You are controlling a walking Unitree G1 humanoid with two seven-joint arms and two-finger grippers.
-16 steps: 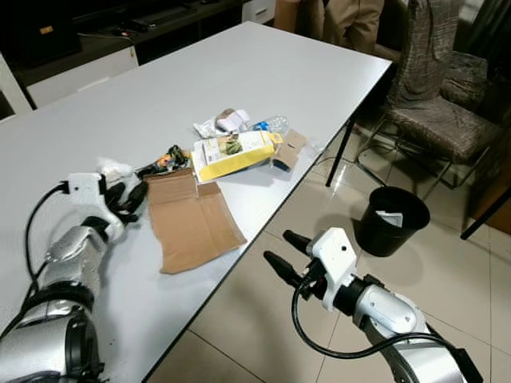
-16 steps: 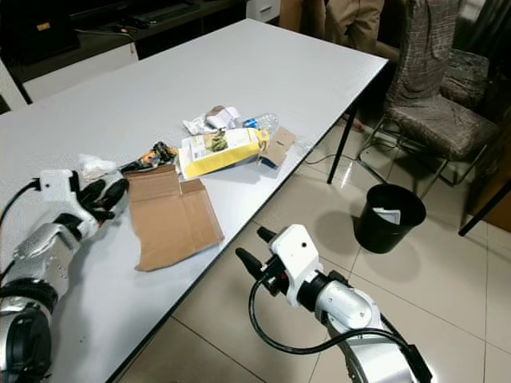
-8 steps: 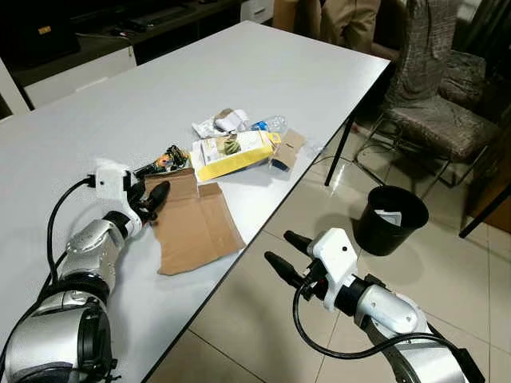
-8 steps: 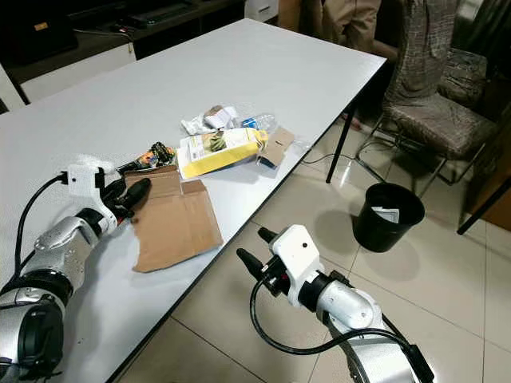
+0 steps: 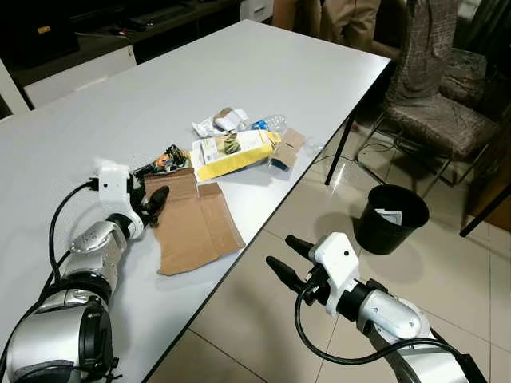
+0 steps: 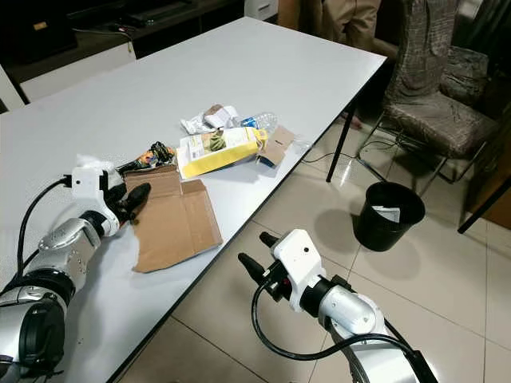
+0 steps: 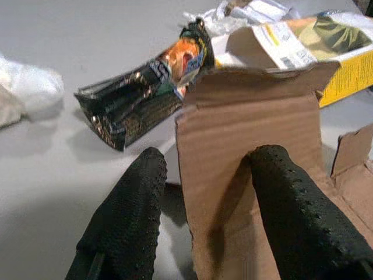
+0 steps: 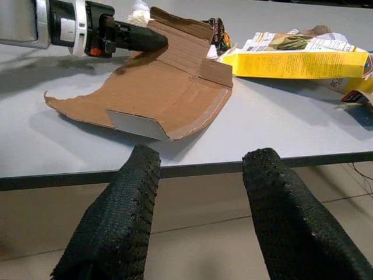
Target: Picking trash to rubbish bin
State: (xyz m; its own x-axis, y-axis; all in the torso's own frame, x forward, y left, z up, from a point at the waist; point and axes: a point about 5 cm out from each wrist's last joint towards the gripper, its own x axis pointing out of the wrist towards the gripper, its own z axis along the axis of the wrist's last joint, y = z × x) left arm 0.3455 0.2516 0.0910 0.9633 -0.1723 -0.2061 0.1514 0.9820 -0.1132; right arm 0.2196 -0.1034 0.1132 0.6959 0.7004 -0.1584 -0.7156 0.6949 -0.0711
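Since a second ago, the left gripper [image 5: 153, 199] has travelled from beside the crumpled white tissue [image 6: 89, 162] to the near-left edge of the flattened brown cardboard [image 5: 194, 226]; over the last half second it has barely shifted. Its two black fingers [image 7: 129, 216] are spread apart and straddle the cardboard's edge, one on the white table [image 5: 263, 72], one over the brown sheet, not yet closed on it. Just beyond the cardboard lie a dark snack wrapper [image 7: 143, 93], a yellow carton [image 5: 234, 153], a small brown box [image 5: 287, 148], a clear plastic bottle [image 5: 271, 124] and crumpled white wrappers [image 5: 219, 122]. The right gripper [image 5: 286, 259] hangs off the table's edge above the tiled floor, fingers parted and empty, having sunk slightly. The black rubbish bin [image 5: 390, 220] stands on the floor near the table leg, a white scrap inside.
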